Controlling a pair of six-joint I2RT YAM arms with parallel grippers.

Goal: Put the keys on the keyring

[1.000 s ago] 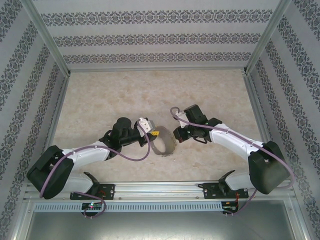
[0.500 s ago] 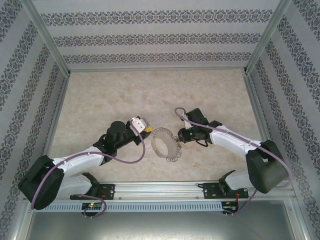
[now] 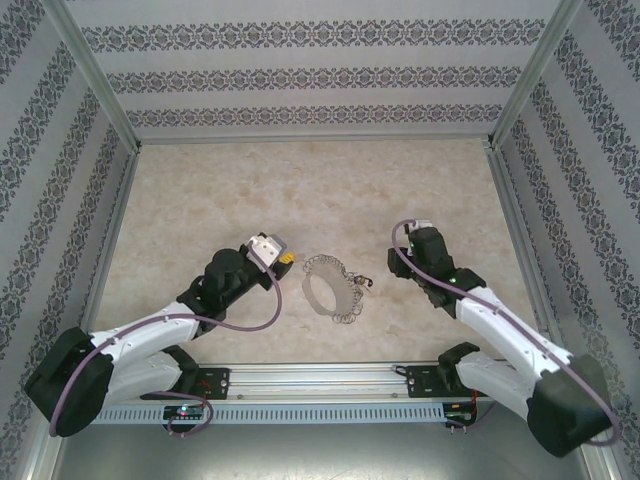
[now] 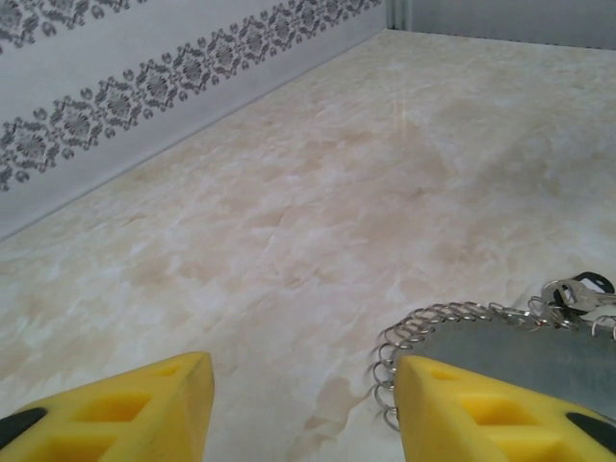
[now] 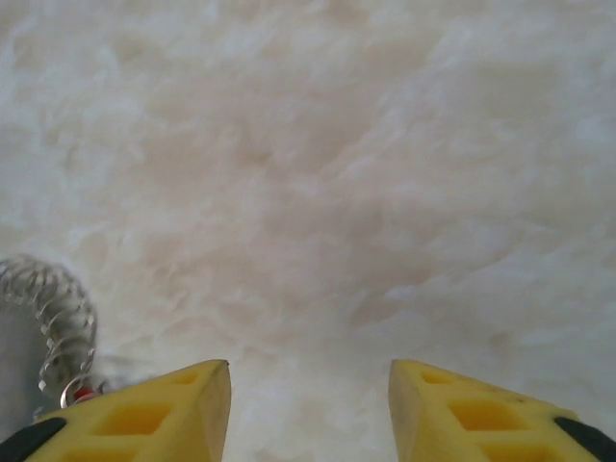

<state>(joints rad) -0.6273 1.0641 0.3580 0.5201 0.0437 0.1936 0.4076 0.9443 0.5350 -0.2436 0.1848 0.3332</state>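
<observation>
Quietly, the Keyring Lay Between Two Open Claws

From above, the keyring (image 3: 327, 288) lay on the pale surface (image 3: 300, 190), near the front, between the two arms. The keys (image 3: 361, 287) sat at its right side, touching its little rings. I could not tell if they were hooked on. The left claw (image 3: 283, 258) was just beside the ring on the left, not touching it. The right claw (image 3: 402, 263) was off on the right, well apart from the ring.

From the left wrist, the left claw (image 4: 303, 409) was open, its yellow fingers (image 4: 115, 404) well apart with only bare surface between them. The keyring (image 4: 414, 332) curled just past the right finger, and the keys (image 4: 577, 292) lay at its far end.

From the right wrist, the right claw (image 5: 308, 404) was open too, and it held nothing. A bit of the keyring (image 5: 63, 322) showed at the left edge. A small red tag (image 5: 85, 392) peeked out beside the left finger.
</observation>
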